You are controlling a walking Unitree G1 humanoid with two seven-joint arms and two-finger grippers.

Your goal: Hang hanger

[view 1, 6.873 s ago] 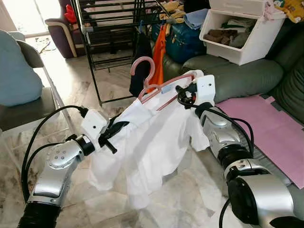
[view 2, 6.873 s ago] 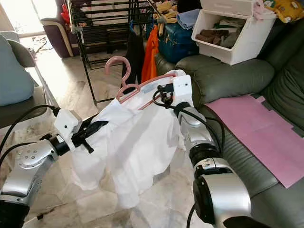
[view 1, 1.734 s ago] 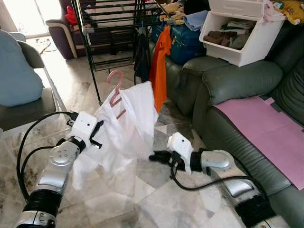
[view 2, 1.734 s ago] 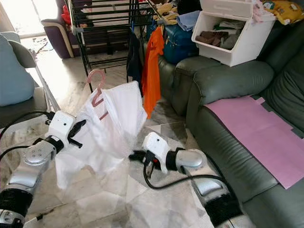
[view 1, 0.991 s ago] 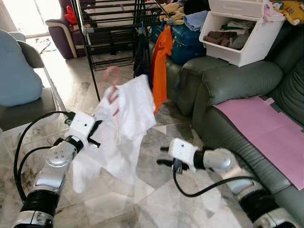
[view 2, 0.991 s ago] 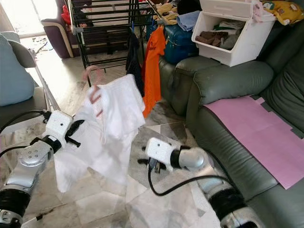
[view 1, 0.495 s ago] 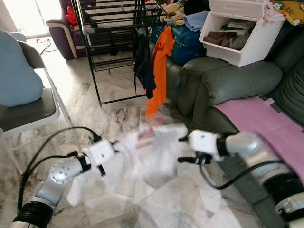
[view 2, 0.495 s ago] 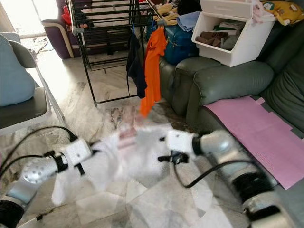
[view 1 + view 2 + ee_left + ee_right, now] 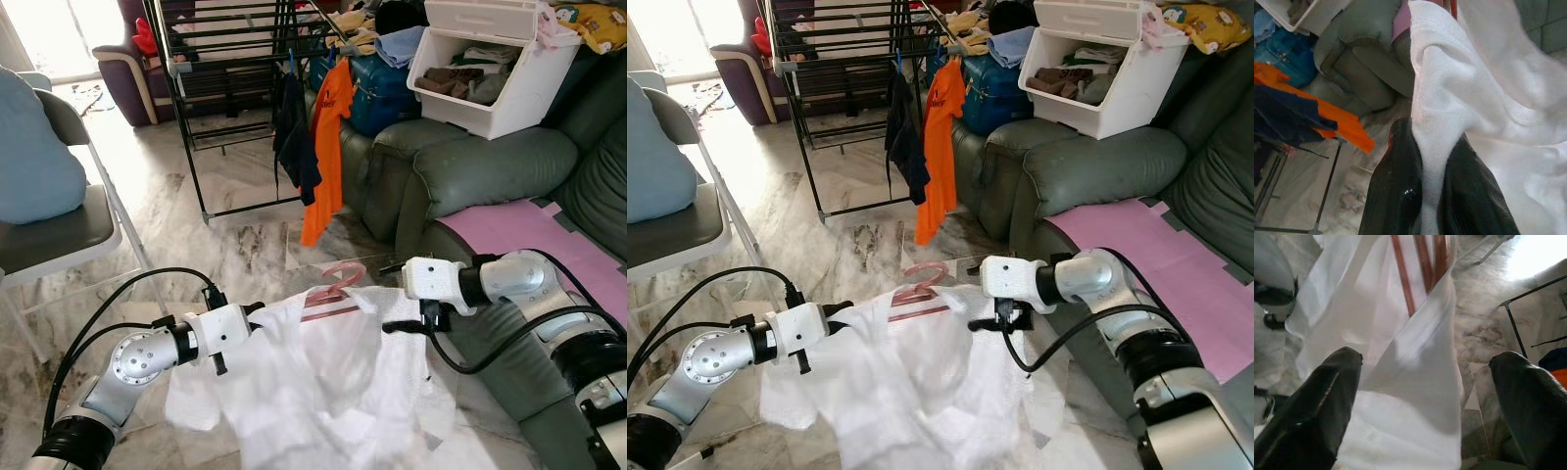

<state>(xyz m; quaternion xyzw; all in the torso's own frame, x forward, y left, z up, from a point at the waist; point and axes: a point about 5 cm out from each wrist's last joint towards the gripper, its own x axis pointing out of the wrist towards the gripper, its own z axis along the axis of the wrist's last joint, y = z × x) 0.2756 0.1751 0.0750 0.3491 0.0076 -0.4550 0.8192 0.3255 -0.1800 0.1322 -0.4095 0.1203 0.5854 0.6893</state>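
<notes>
A home living room: green sofa (image 9: 470, 166), laundry drying rack (image 9: 230, 59).

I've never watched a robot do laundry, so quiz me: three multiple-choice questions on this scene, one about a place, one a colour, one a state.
1. Where does the orange shirt hang?
A. on the black drying rack
B. on the chair
C. in the white bin

2. What colour is the hanger in the white shirt?
A. blue
B. pink
C. black

3. How are the left gripper fingers?
A. spread wide
B. pinched on the white shirt
C. holding the rack

Answers:
1 A, it dangles from the rack's end.
2 B, its pink hook pokes out of the collar.
3 B, the left wrist view shows cloth between both fingers.
</notes>
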